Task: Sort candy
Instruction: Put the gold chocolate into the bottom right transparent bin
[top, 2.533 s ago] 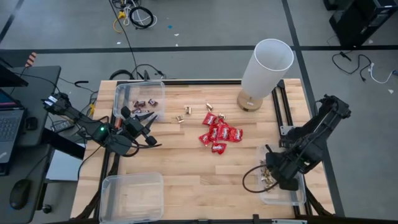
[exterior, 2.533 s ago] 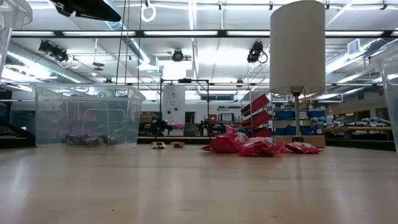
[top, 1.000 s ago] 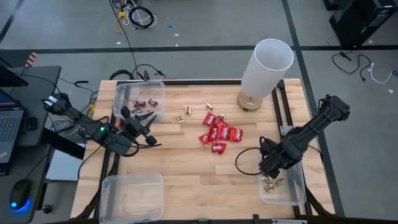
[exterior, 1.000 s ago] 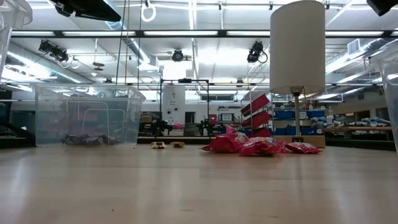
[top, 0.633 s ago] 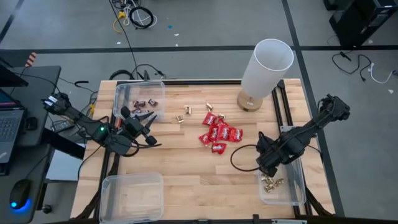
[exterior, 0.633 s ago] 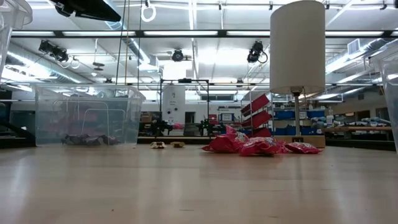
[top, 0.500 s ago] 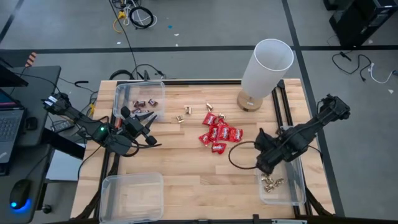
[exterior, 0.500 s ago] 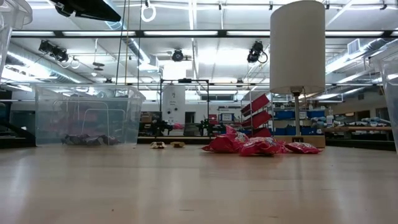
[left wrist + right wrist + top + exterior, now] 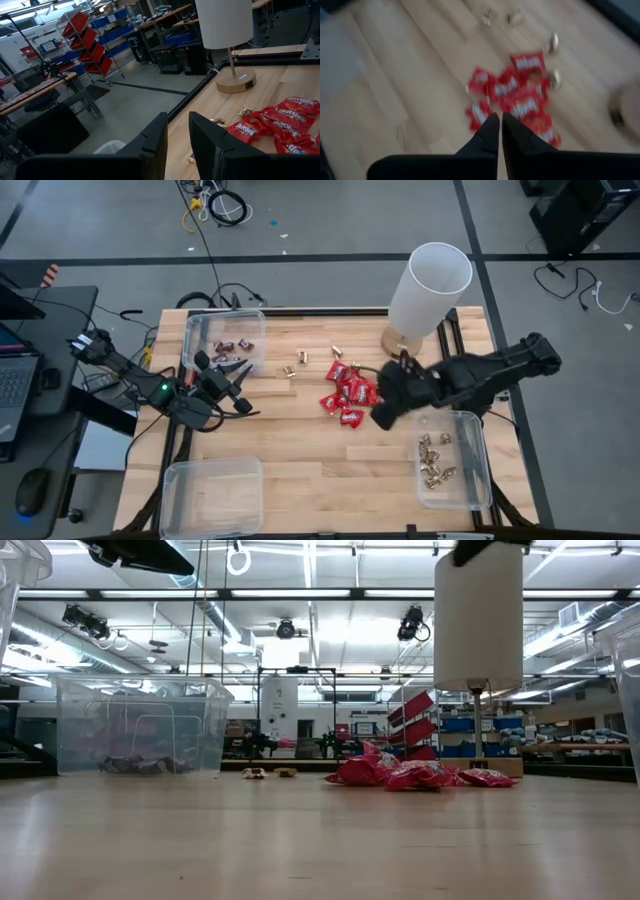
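A pile of red candy packets [image 9: 352,396] lies mid-table, with a few gold pieces [image 9: 291,368] scattered beyond it toward the far left. Dark bars [image 9: 233,344] lie in the far-left clear bin [image 9: 196,323]. More gold pieces [image 9: 433,470] lie in the near-right bin [image 9: 476,465]. My right gripper [image 9: 380,418] hangs shut and slanting down over the right side of the red pile [image 9: 520,97], holding nothing. My left gripper [image 9: 245,388] stands open and level beside the far-left bin, pointing toward the table's far edge, nothing between its fingers.
A white lamp [image 9: 430,295] on a round wooden base stands at the far right, just beyond my right arm. An empty clear bin [image 9: 212,495] sits at the near left. Bare wood lies between the pile and the near edge.
My right gripper has left the near-right bin, risen and swung toward the table's left and far side, coming over the red pile; its arm now lies across the table in front of the lamp. The candy and bins have stayed put.
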`<state>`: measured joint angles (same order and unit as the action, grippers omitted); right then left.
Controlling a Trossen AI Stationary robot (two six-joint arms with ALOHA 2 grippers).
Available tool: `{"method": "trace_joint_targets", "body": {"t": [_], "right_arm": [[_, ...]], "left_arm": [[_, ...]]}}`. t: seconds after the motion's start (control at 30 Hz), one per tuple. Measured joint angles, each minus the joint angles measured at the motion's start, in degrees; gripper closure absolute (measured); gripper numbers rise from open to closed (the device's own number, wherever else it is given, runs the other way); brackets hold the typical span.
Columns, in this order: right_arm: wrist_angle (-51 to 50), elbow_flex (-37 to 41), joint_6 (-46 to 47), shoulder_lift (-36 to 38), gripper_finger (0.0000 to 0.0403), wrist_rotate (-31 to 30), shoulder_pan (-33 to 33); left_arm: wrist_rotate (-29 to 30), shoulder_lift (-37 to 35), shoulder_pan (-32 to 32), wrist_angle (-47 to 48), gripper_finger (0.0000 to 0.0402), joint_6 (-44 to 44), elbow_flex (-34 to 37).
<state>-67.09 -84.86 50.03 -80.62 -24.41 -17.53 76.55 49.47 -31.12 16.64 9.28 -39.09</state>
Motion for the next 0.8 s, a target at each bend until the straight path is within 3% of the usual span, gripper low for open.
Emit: {"method": "trace_joint_targets", "body": {"t": [0.17, 0.33, 0.8], "right_arm": [[13.1, 0.02, -13.42, -3.21, 0.0399, 0.49, 7.4], [24.16, 0.04, -23.32, -7.63, 0.0399, 4.81, 14.09], [32.57, 0.08, -27.63, -16.63, 0.04, 4.97, 28.3]], "left_arm": [[0.0, 0.0, -0.01, 1.26, 0.0319, 0.0, 0.02], [-0.39, 0.0, 0.0, 2.05, 0.0319, 0.39, 0.02], [-0.81, 0.02, -0.02, 3.07, 0.0319, 1.9, 0.02]]}}
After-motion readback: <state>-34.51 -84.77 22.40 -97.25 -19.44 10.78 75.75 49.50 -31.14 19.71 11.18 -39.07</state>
